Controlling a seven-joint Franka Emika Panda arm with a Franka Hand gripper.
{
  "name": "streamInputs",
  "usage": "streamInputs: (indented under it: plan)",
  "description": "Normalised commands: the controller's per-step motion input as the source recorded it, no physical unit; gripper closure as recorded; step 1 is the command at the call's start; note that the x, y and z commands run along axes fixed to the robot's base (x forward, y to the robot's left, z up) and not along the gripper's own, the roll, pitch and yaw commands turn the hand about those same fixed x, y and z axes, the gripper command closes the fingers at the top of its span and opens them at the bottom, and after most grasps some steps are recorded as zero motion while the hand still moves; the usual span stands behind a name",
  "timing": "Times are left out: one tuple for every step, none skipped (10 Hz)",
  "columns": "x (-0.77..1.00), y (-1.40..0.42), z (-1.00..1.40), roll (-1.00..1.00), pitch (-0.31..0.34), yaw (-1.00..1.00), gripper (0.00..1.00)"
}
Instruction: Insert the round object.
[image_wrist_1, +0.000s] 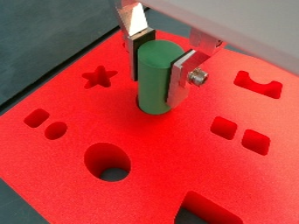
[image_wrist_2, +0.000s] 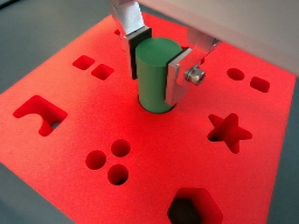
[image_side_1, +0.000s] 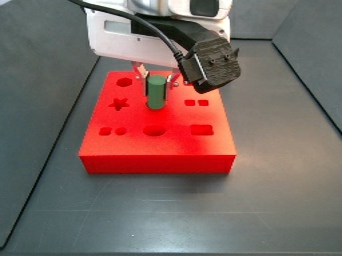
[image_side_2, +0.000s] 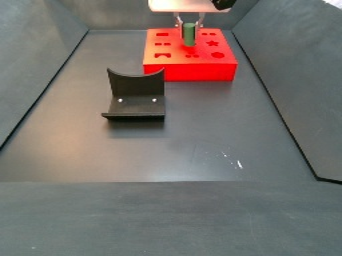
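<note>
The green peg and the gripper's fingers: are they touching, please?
Touching: in both wrist views the gripper fingers press flat against the green peg.

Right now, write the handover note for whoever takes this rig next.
Tool: shut on the peg, above the red block.
Peg: upright, its lower end at the block's middle hole; whether it touches is unclear.
Fixture: on the floor, apart from the block.
Done: peg grasped and brought over the block.
Left: push the peg fully in, release.
</note>
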Motion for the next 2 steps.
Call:
streamInputs:
  plan:
    - [0.0, -0.03, -0.46, 0.18, 0.01, 0.0, 1.0]
    - [0.0, 0.0, 0.0, 0.0, 0.0, 0.0, 1.0]
